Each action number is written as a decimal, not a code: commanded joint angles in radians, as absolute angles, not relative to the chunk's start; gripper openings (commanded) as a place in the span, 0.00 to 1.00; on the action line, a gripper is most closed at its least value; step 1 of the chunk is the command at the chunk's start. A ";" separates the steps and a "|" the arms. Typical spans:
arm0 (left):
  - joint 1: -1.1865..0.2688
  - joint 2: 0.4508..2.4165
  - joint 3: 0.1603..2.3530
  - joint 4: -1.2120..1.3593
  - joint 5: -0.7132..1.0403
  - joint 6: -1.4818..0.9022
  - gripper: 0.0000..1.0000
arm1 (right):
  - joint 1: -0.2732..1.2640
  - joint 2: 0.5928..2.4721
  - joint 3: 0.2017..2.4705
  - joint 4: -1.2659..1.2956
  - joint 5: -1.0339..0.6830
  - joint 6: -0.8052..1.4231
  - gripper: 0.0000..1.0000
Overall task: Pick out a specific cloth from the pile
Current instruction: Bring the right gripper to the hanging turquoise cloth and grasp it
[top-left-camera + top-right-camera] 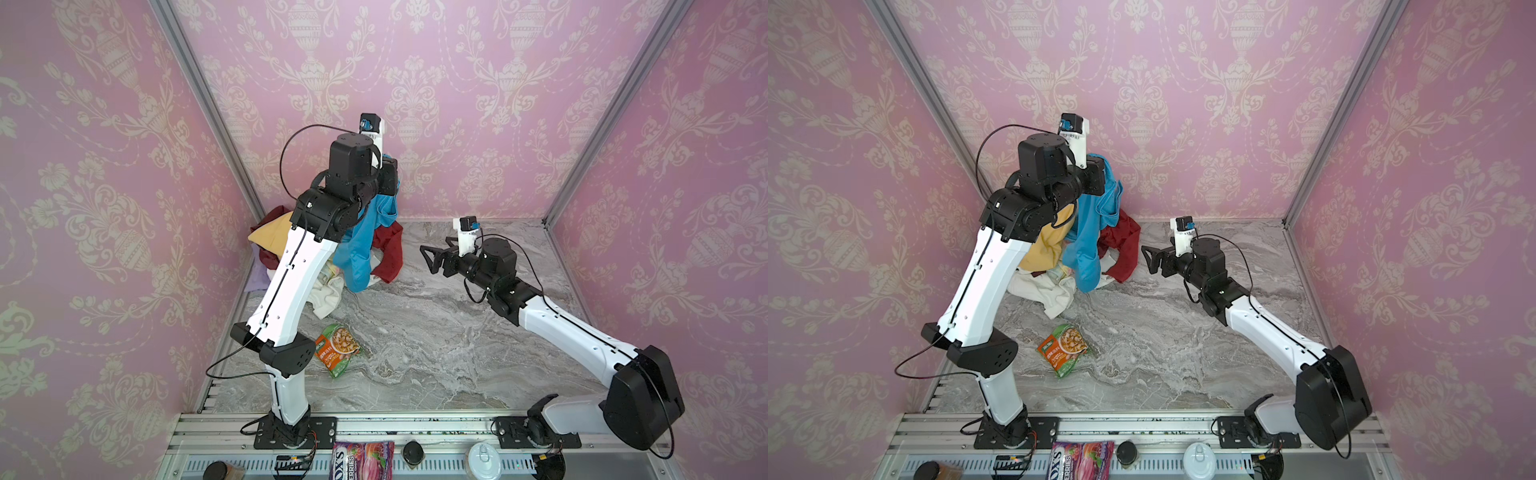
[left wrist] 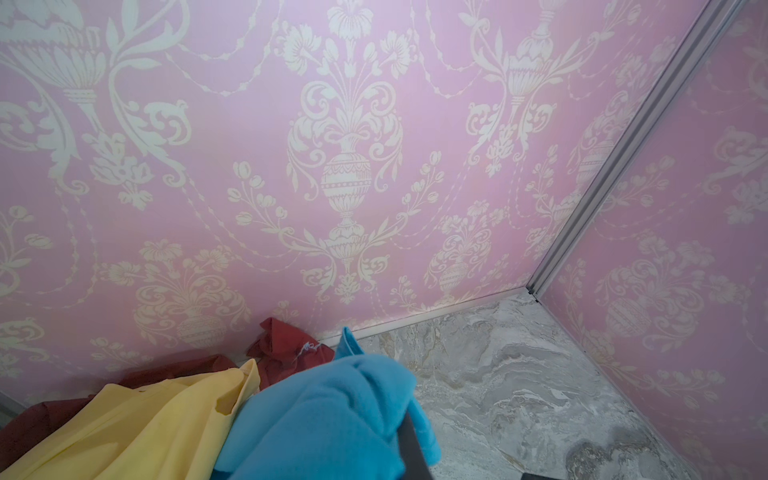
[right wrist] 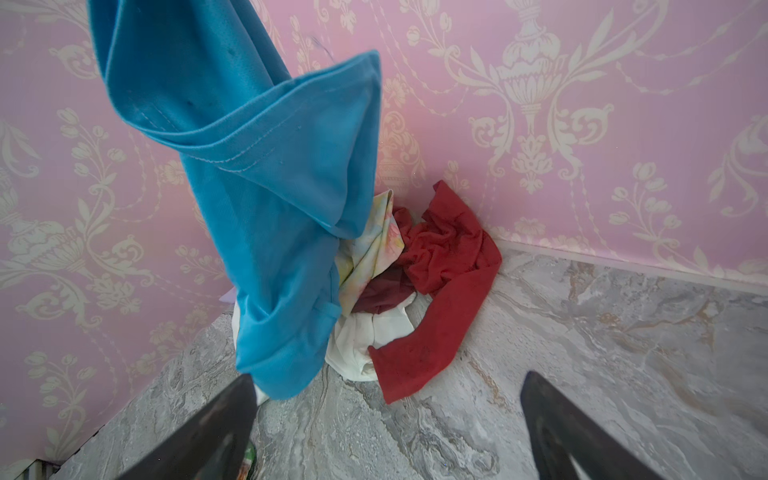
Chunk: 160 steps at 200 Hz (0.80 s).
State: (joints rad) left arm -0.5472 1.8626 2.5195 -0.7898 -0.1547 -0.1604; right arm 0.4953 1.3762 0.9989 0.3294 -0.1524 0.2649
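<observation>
Bright, soft, even light; wide-angle stretch at the edges.
Both top views are evenly lit, with only faint, soft-edged shadows on the marble tabletop [image 1: 436, 332]. In the left wrist view the cloth [image 2: 324, 415], close to the lens, is soft and unfocused. In the right wrist view the fingers [image 3: 199, 432] of the right hand [image 3: 386, 376] are blurred, the pile [image 3: 436, 257] sharp.
</observation>
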 commanded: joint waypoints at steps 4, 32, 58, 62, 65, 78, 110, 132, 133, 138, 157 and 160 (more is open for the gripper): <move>-0.592 1.847 2.543 -0.808 -0.129 -0.113 0.00 | 0.525 1.396 1.040 0.441 -0.176 0.222 1.00; -0.622 1.838 2.540 -0.824 -0.127 -0.109 0.00 | 0.555 1.420 1.054 0.497 -0.192 0.201 1.00; -0.638 1.823 2.509 -0.826 -0.117 -0.116 0.00 | 0.570 1.463 1.063 0.571 -0.172 0.204 1.00; -0.640 1.820 2.502 -0.824 -0.114 -0.119 0.00 | 0.573 1.472 1.064 0.583 -0.163 0.205 1.00; -0.642 1.818 2.496 -0.822 -0.111 -0.122 0.00 | 0.575 1.479 1.065 0.592 -0.156 0.206 1.00; -0.648 1.808 2.474 -0.813 -0.104 -0.129 0.00 | 0.583 1.508 1.066 0.658 -0.138 0.213 1.00; -0.662 1.795 2.448 -0.816 -0.094 -0.139 0.00 | 0.615 1.603 1.111 0.768 -0.105 0.180 1.00; -0.665 1.782 2.429 -0.815 -0.088 -0.148 0.00 | 0.640 1.679 1.166 0.778 -0.060 0.119 1.00; -0.666 1.781 2.428 -0.816 -0.087 -0.148 0.00 | 0.640 1.682 1.166 0.780 -0.056 0.116 1.00; -0.664 1.777 2.423 -0.814 -0.086 -0.151 0.00 | 0.645 1.696 1.196 0.793 -0.035 0.108 0.97; -0.666 1.769 2.409 -0.812 -0.089 -0.156 0.00 | 0.657 1.730 1.183 0.912 0.068 0.125 0.75; -0.666 1.767 2.408 -0.814 -0.092 -0.157 0.00 | 0.658 1.731 1.183 0.933 0.077 0.130 0.71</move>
State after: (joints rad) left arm -0.6579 1.8217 2.4191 -0.8272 -0.1112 -0.1406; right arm 0.6449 1.7092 1.1595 0.7582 -0.0551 0.1474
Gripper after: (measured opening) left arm 0.056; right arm 0.825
